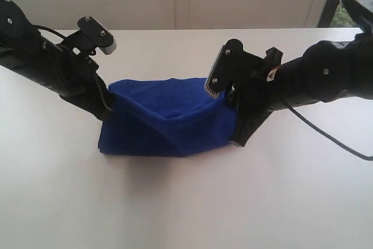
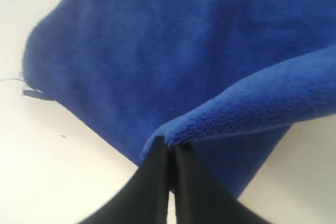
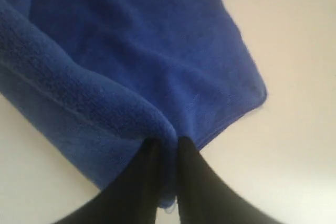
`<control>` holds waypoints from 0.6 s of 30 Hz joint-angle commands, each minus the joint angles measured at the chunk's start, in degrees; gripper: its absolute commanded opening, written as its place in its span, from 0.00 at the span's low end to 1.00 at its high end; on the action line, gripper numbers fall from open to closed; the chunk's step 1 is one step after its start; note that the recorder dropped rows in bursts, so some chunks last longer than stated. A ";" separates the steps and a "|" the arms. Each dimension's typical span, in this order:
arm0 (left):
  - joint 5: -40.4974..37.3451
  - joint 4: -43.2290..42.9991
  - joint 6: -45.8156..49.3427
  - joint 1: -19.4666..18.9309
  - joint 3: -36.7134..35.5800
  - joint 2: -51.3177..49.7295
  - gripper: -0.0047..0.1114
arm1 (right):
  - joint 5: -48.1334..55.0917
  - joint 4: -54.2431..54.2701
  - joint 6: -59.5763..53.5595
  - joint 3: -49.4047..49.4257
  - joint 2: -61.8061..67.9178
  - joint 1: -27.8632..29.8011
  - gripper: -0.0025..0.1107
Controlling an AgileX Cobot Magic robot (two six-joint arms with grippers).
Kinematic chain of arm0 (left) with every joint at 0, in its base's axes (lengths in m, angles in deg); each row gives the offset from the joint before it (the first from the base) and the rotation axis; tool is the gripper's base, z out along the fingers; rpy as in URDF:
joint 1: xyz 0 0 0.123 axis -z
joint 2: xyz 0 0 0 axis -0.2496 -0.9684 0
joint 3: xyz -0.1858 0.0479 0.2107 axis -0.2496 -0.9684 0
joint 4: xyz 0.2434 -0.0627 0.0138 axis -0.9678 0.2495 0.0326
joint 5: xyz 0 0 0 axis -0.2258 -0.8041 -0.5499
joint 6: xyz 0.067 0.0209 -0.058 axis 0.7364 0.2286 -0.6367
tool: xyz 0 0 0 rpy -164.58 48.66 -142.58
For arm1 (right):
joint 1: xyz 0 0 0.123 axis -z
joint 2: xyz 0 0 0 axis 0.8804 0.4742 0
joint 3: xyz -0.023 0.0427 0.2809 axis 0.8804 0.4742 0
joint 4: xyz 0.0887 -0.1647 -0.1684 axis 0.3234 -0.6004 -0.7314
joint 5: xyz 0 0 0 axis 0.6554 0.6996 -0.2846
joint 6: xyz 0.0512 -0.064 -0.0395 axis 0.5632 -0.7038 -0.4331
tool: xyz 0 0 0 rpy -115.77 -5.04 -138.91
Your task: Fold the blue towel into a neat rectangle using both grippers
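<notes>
Jaws closed on cloth at both ends: left gripper [image 2: 169, 149] clamps one raised edge of the blue towel [image 1: 169, 126], right gripper [image 3: 167, 142] pinches the opposite one. The towel is mid-table [image 1: 175, 214], lower layer flat on it. I reckon: carry both edges level, align hems, then release. No containers in view.

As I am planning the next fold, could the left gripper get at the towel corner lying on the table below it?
Probably not yet: the left gripper is shut on a lifted edge of the blue towel, so it must let go first. Otherwise nothing blocks the way.
</notes>
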 commanded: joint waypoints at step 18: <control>20.09 0.42 -0.81 -0.26 0.18 -5.85 0.04 | -10.86 -0.10 7.94 -10.27 12.27 4.67 0.12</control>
